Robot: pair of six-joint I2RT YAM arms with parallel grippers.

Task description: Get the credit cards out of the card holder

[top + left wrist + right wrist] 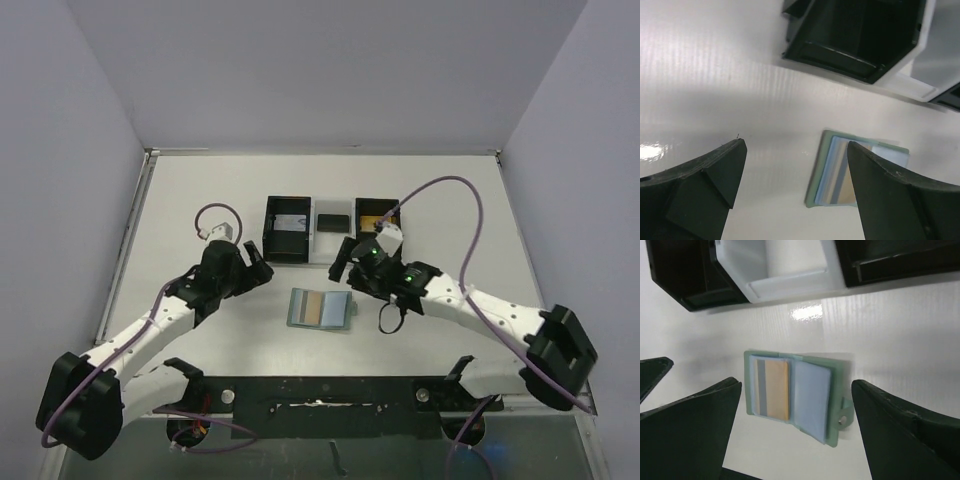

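Card holder (790, 395) lying open and flat on the table (190, 190), just in front of the three-part tray (270, 232). One pocket holds stacked cards (776, 388), a tan one uppermost. The tray's left compartment holds a pale flat item (291, 222). Left claw (795, 147) and right claw (795, 387) flank the holder, both spread wide and gripping nothing.

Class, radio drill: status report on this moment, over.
Left hand open, empty. Right hand open, empty. Card holder lies open flat, cards in one pocket. Tray behind it, apart, not blocking.
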